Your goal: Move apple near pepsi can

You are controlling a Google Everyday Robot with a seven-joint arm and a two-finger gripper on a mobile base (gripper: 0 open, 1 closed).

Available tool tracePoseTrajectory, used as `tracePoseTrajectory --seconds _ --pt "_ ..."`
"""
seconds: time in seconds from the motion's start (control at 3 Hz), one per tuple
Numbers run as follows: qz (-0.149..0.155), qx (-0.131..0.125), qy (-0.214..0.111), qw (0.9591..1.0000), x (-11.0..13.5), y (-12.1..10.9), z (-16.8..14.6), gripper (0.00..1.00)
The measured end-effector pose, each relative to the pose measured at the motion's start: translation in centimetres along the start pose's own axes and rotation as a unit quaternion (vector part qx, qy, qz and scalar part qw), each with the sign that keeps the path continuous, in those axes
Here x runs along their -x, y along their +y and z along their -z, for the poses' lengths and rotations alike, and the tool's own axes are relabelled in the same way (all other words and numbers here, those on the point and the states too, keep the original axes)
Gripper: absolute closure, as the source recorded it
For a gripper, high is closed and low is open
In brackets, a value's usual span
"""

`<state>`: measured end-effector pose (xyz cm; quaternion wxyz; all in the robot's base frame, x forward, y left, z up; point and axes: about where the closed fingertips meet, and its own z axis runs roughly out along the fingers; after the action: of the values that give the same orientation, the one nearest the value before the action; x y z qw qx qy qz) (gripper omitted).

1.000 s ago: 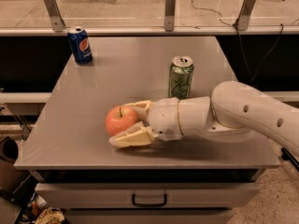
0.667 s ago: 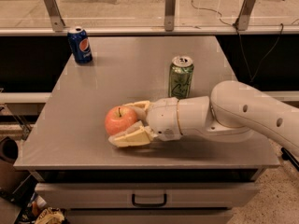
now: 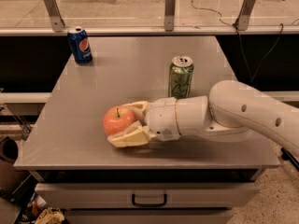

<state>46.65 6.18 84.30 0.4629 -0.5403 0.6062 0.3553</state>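
A grey bench [image 3: 140, 73] stands before a low ledge with metal brackets [image 3: 170, 9] on it, and a drawer [image 3: 147, 195] with a dark handle sits under the bench's front edge. My pincer [image 3: 121, 124] lies low over the front part of the bench, left of the middle, reaching in from the right on my white arm [image 3: 243, 113]. It is pinching the apple [image 3: 117, 119]: one pale finger curves round the far side and the other presses the near side, low down. The apple's stem points up. The pepsi can [image 3: 80, 44] stands upright at the far left corner, well apart from the apple. A green can [image 3: 181, 76] stands upright near mid-bench, just behind my wrist.
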Motion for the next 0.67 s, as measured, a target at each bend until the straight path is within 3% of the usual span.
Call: tracePoseTrajectory --seconds 0.33,0.67 --pt "0.0 0.0 0.0 1.0 0.0 0.0 0.0 1.0" --pt "0.009 0.0 0.008 0.9999 1.7 -0.9 0.6 1.0"
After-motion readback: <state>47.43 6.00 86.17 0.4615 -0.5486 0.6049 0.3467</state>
